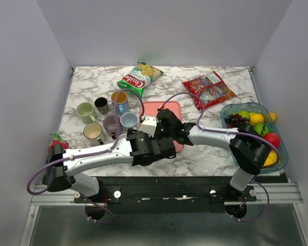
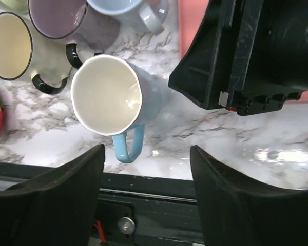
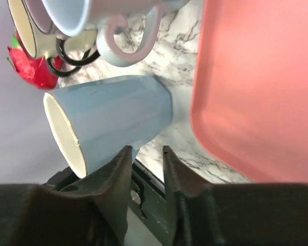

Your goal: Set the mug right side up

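Note:
The light blue mug (image 2: 143,92) with a white inside stands mouth up on the marble, like the mugs beside it. Its blue handle (image 2: 128,148) points at the table's front edge. In the right wrist view the mug (image 3: 113,118) is just beyond my fingertips. My left gripper (image 2: 147,149) is wide open and empty, above the front edge beside the handle. My right gripper (image 3: 146,149) has a narrow gap between its jaws and holds nothing; its left finger (image 3: 115,169) is near the mug's base. In the top view both arms cover the mug.
A pink tray (image 1: 172,110) lies right of the mug. Several other mugs (image 1: 100,120) cluster at the left. A red dragon fruit (image 1: 56,143) sits at the left edge. Two snack bags (image 1: 139,77) (image 1: 209,89) lie at the back. A fruit bowl (image 1: 256,110) is at the right.

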Controlling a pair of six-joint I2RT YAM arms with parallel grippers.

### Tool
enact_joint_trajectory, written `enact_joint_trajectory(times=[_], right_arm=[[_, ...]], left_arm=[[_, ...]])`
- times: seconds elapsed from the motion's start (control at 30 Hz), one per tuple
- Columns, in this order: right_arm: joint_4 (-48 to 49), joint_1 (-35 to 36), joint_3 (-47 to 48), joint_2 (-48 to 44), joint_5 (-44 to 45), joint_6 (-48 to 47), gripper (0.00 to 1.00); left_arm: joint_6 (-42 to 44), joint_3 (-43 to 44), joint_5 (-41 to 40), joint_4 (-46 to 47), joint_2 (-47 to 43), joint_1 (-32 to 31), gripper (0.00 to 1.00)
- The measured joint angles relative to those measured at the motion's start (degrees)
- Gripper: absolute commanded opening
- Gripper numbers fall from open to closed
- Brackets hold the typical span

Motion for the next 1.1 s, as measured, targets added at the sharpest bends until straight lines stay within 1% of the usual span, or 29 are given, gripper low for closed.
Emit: enact_joint_trajectory(times=[0.03,0.07,0.1,0.13,0.23,0.37,0.43,0.47,0.63,0.67,0.7,0.77,0.87,0.9,1.1], right_arm=[[-1.3,0.0,0.0,-1.3,1.3,-0.6,0.51],[-2.7,0.0,0.0,-2.9,2.9,-1.2,0.56],[-3.8,0.0,0.0,-4.1,4.2,-1.6,0.58],[-5.4,0.0,0.0,-6.2,6.2,-2.6,0.59],[-9.1,0.0,0.0,-12.3,11.8,-5.1,0.63],[-15.4,0.0,0.0,-21.9,19.3,-9.6,0.74],[-18.5,0.0,0.2,-26.3,22.7,-11.6,0.78],[-20.8,0.0,0.2,-29.1,24.9,-12.9,0.81],[-29.2,-0.2,0.3,-40.4,32.4,-17.1,0.89],[-30.9,-0.2,0.6,-42.2,33.7,-17.9,0.98],[-32.5,-0.2,1.0,-43.6,34.8,-18.6,1.0],[-35.8,-0.2,2.1,-45.7,36.8,-19.9,1.0],[-39.9,-0.2,3.3,-47.6,39.5,-21.0,1.0],[-41.1,-0.2,3.5,-48.2,40.3,-21.2,1.0],[-46.2,-0.2,3.8,-52.0,43.0,-21.9,1.0]], left_arm=[[-0.1,0.7,-0.3,0.0,-1.2,-0.1,0.86],[0.0,1.6,-0.8,0.0,-2.8,-0.1,0.86],[0.0,2.2,-1.2,0.1,-3.9,-0.1,0.91],[0.2,3.0,-1.8,0.1,-5.6,-0.1,0.98],[1.6,4.3,-3.8,0.1,-10.1,-0.1,0.99],[6.1,4.2,-7.3,0.3,-16.6,-0.1,0.99],[8.8,4.0,-8.7,0.7,-20.1,-0.1,0.99],[10.9,3.6,-9.1,2.1,-22.4,-0.1,0.99],[21.7,-0.2,-10.1,11.8,-34.4,-0.1,0.99],[24.0,-1.2,-10.1,14.3,-37.4,-0.1,0.99],[26.1,-2.0,-10.1,16.5,-39.8,-0.1,0.99],[29.8,-3.3,-10.0,20.5,-44.8,-0.1,0.99],[34.6,-3.6,-10.0,24.1,-49.5,-0.1,0.99],[34.6,-3.6,-10.0,25.0,-50.5,-0.1,0.99],[37.8,-3.4,-10.1,26.0,-51.2,-0.1,0.99]])
